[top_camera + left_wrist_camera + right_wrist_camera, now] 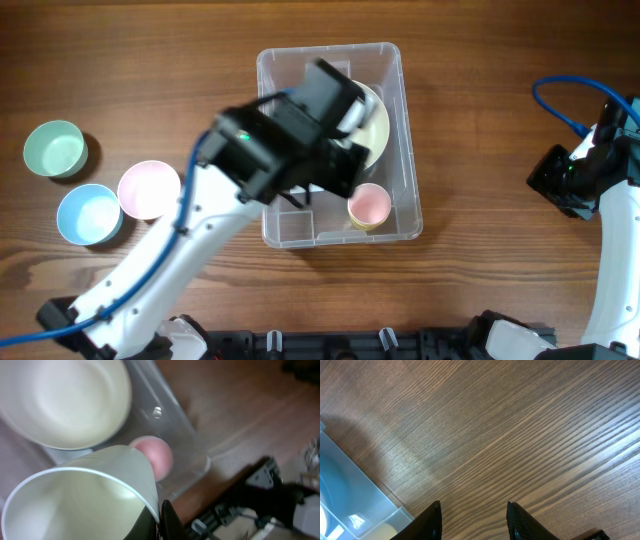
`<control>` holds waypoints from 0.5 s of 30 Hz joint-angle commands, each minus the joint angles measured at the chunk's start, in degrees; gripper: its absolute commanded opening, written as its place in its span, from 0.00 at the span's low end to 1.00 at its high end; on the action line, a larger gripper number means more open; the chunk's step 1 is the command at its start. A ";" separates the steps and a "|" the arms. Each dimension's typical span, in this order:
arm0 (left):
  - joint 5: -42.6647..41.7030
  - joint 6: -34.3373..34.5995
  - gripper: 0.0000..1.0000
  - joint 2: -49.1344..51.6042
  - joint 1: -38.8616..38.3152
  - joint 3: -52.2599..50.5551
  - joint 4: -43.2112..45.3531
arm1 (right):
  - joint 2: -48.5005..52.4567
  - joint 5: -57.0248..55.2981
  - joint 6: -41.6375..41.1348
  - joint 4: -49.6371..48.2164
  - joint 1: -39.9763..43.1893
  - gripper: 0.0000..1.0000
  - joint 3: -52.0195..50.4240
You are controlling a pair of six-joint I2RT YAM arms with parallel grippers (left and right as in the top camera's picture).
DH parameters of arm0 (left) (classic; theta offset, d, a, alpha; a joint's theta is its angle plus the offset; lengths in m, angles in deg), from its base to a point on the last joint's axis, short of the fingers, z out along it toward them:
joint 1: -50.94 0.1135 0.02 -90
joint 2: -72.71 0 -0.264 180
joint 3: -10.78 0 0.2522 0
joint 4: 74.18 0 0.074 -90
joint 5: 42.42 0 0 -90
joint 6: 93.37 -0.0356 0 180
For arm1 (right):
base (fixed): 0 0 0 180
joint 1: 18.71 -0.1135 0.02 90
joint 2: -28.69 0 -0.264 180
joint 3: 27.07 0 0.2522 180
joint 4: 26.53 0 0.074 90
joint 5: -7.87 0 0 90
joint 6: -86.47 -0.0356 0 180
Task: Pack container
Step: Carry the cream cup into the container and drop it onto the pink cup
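Observation:
The clear plastic container (408, 130) stands at the table's middle. It holds a cream bowl (375, 125) and a small pink cup (368, 206). My left gripper (335, 105) hovers over the container. In the left wrist view its fingers (162, 522) are shut on the rim of a pale cream cup (75, 500), held above the cream bowl (60, 400), the pink cup (156, 456) and the container wall (187, 440). My right gripper (474, 520) is open and empty over bare wood, right of the container's corner (350, 495); it also shows in the overhead view (556, 180).
A green bowl (55, 149), a blue bowl (89, 214) and a pink bowl (148, 189) sit on the table to the left of the container. The arm bases and a black rail lie along the front edge (330, 345).

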 commanded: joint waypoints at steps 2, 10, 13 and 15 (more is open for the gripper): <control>-1.07 -0.11 0.04 4.70 -6.29 0.44 -0.11 | -0.42 0.48 1.11 0.24 0.09 0.43 0.87; -1.03 -0.15 0.04 15.56 -8.59 0.44 -0.33 | -0.42 0.50 1.14 0.24 0.09 0.43 0.87; -1.01 -0.15 0.04 17.46 -8.57 0.44 0.13 | -0.42 0.50 1.16 0.24 0.09 0.43 0.87; -0.81 -0.15 0.04 17.46 -8.57 0.44 1.53 | -0.42 0.50 1.16 0.24 0.09 0.43 0.87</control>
